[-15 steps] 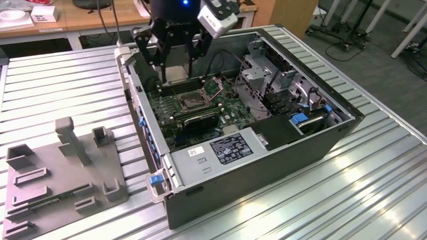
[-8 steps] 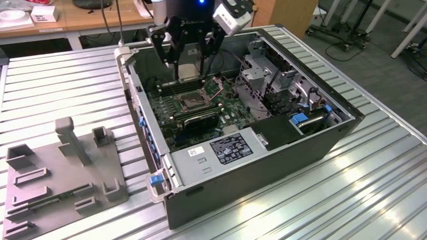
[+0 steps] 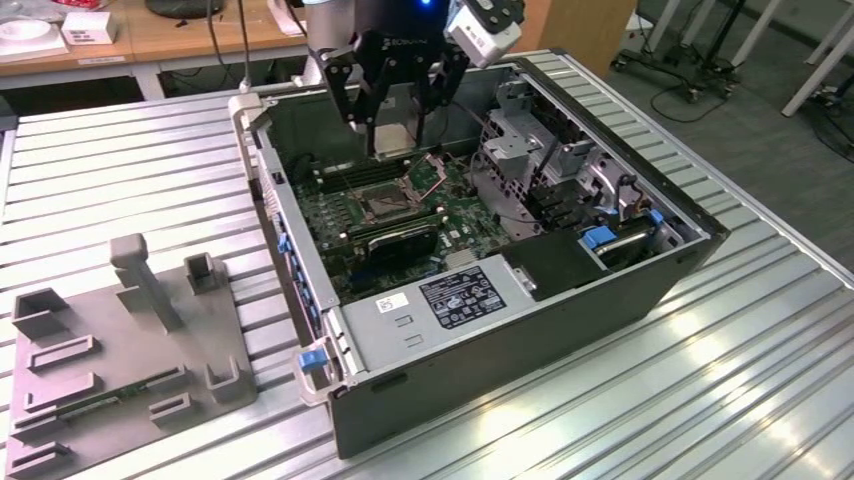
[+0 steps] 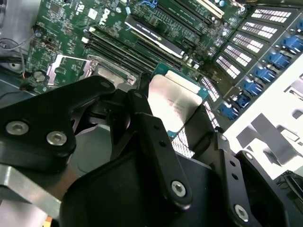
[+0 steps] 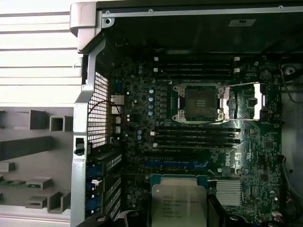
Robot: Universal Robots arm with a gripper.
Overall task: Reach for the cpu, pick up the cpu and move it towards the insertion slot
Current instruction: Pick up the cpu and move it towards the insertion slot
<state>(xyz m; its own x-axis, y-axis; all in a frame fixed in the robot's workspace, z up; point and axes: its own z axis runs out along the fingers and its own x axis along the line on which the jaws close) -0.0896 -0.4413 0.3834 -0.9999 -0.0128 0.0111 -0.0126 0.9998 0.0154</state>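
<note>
At the exterior view's left, at about eight o'clock, the grey plastic holder (image 3: 120, 360) with its upright posts and rectangular recesses lies on the ribbed metal table (image 3: 120, 170), well apart from the work. Toward the middle stands the open black computer case (image 3: 534, 310) with its green motherboard (image 3: 334, 215) exposed. At twelve o'clock the black gripper (image 3: 394, 140) hangs over the board with its jaws clamped on the cpu (image 3: 394, 138), a small thin square chip with a silvery-white face and pale rim; in the second wrist view the chip (image 4: 173, 101) sits pinched between the black fingers (image 4: 147, 127). The insertion slot (image 3: 378, 206), a square dark socket in a shiny metal frame, lies just below the chip toward six o'clock, its latch plate swung open (image 5: 244, 101). Picking up looks finished; the carry toward the socket (image 5: 199, 101) seems under way. Closing the gap would likely call for squaring the chip to the frame.
</note>
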